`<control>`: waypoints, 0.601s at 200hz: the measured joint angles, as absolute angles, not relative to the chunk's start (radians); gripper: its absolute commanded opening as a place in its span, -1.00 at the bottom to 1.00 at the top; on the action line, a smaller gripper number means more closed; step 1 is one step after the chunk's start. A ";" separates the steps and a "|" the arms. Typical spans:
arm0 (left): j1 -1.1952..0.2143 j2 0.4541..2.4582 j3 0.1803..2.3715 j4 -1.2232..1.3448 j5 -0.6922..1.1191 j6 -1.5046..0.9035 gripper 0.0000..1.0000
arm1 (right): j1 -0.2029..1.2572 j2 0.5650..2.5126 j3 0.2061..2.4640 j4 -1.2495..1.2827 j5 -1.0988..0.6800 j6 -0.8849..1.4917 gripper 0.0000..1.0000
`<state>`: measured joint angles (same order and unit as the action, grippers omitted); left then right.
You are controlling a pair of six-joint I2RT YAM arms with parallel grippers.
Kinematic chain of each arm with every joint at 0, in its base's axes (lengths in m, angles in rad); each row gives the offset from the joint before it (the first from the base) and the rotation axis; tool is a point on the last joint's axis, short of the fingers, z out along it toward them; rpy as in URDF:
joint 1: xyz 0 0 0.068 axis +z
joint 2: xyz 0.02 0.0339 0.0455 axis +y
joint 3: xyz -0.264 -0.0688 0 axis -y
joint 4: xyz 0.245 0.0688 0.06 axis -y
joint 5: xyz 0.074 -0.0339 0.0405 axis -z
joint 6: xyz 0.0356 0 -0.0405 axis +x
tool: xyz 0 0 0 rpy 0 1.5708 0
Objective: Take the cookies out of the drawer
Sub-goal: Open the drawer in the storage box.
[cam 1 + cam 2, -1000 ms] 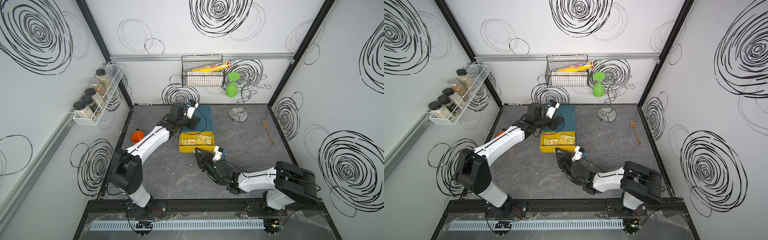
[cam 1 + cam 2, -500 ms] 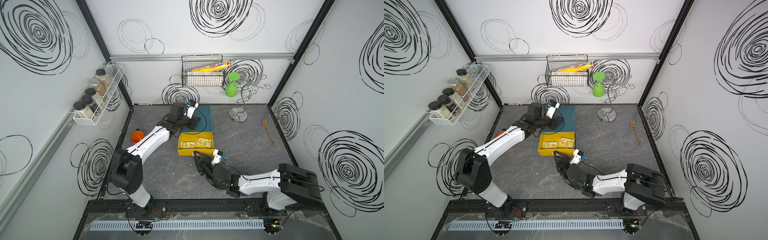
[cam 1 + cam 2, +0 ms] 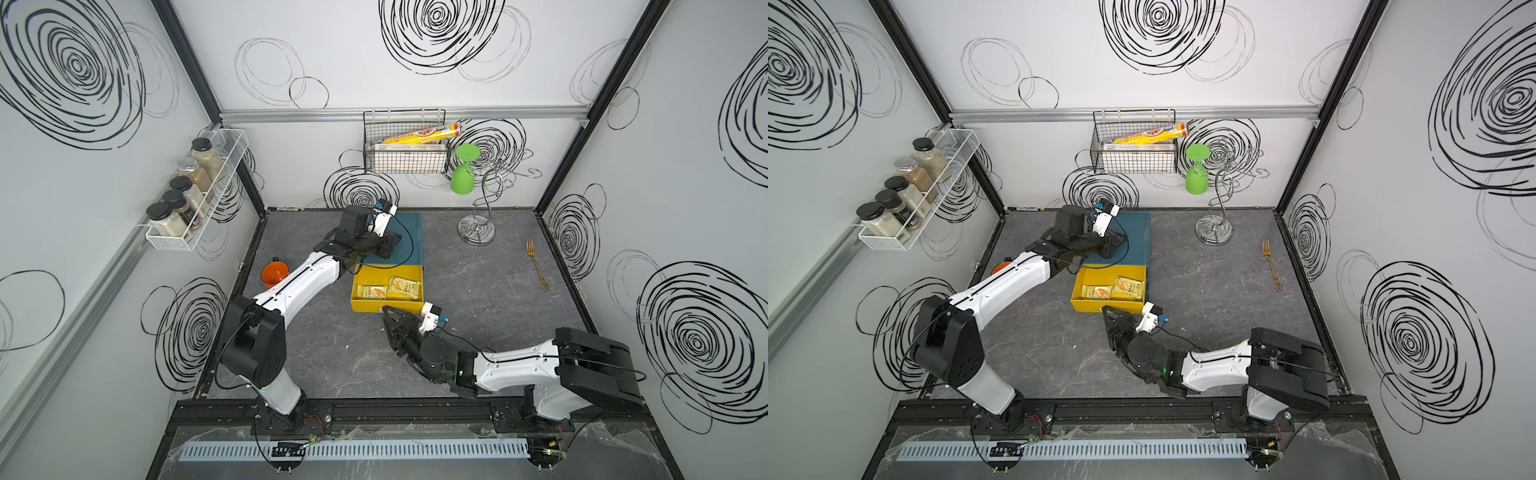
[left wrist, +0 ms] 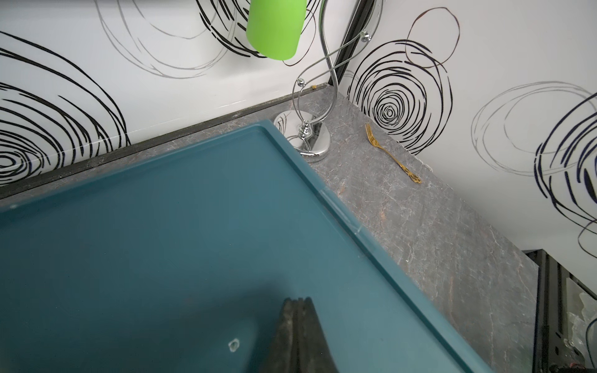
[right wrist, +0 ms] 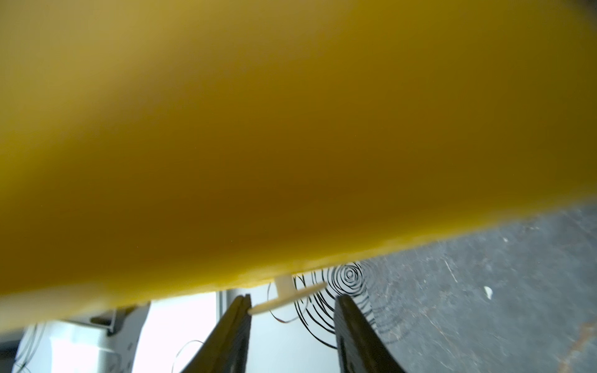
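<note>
Now yellow drawer (image 3: 370, 306) holds two pale cookies (image 3: 402, 287); left hand (image 4: 297, 305) closed, right hand (image 5: 292, 302) parted, empty.

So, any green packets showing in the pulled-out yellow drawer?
No, only two pale yellow packets with orange print lie in the yellow drawer's exposed part.

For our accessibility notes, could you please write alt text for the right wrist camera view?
The yellow drawer front, close and blurred, fills most of the frame. Its small white handle sits between the right gripper's two dark fingers, which stand apart, one seemingly touching the handle's end. Grey tabletop shows beyond.
</note>
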<state>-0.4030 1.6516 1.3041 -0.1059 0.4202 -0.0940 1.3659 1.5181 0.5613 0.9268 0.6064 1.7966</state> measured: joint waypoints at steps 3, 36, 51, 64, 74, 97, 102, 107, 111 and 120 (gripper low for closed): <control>-0.403 1.652 1.304 -0.105 0.420 -0.094 -0.85 | 1.369 1.519 0.561 0.926 0.602 1.801 0.27; -0.403 1.652 1.303 -0.102 0.420 -0.097 -0.85 | 1.388 1.520 0.561 0.889 0.553 1.805 0.48; -0.403 1.652 1.303 -0.102 0.421 -0.101 -0.84 | 1.388 1.515 0.558 0.879 0.546 1.793 0.55; -0.403 1.652 1.304 -0.102 0.423 -0.108 -0.77 | 1.388 1.494 0.550 0.860 0.535 1.780 0.57; -0.400 1.652 1.306 -0.104 0.427 -0.115 -0.73 | 1.390 1.463 0.539 0.841 0.525 1.765 0.59; -0.388 1.650 1.325 -0.129 0.461 -0.142 -0.30 | 1.391 1.340 0.509 0.759 0.505 1.718 0.61; -0.385 1.649 1.331 -0.138 0.469 -0.144 -0.22 | 1.391 1.308 0.503 0.735 0.503 1.706 0.61; -0.382 1.647 1.336 -0.145 0.473 -0.158 -0.15 | 1.391 1.272 0.500 0.705 0.501 1.692 0.63; -0.377 1.645 1.339 -0.155 0.482 -0.164 -0.10 | 1.391 1.246 0.498 0.682 0.500 1.679 0.63; -0.364 1.638 1.346 -0.172 0.498 -0.179 -0.01 | 1.391 1.184 0.496 0.627 0.502 1.644 0.63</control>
<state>-0.3641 1.6382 1.3460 -0.1722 0.4980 -0.1795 1.3907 1.1843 0.4965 0.6266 0.5018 1.6436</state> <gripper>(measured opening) 0.436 0.813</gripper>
